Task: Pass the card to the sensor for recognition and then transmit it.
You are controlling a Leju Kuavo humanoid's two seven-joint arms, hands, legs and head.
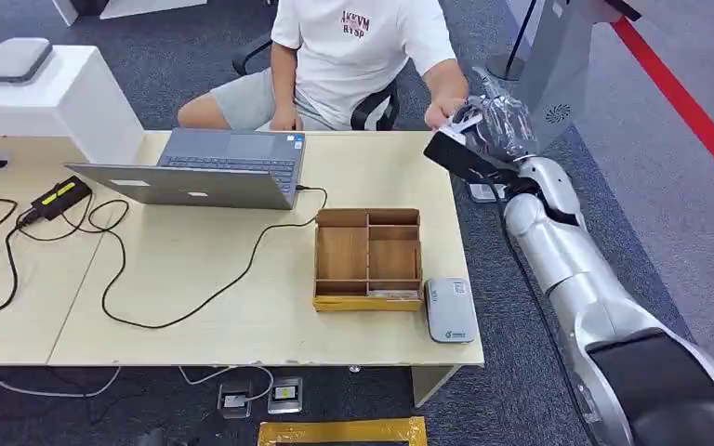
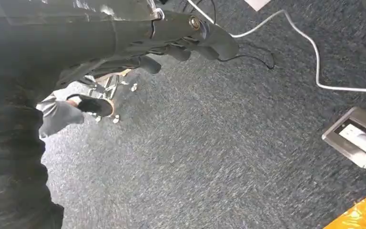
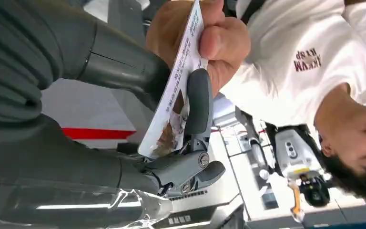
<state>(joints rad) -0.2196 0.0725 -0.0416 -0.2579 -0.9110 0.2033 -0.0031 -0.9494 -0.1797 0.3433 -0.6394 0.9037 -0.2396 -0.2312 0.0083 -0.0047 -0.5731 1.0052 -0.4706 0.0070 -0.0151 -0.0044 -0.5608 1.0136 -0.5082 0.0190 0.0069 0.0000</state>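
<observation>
Card, print unreadable, pinched by right hand and person's hand.

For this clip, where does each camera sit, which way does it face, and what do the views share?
Head view: high on the body, looking forward and down at the pale wooden desk; silver right arm reaches toward a seated person.
Left wrist view: behind the hanging left hand, facing grey carpet and a metal floor socket.
Right wrist view: behind the right hand, facing the white printed card it pinches, which the person's hand also grips.
Shared: head and right wrist views both show the person's white T-shirt.
</observation>
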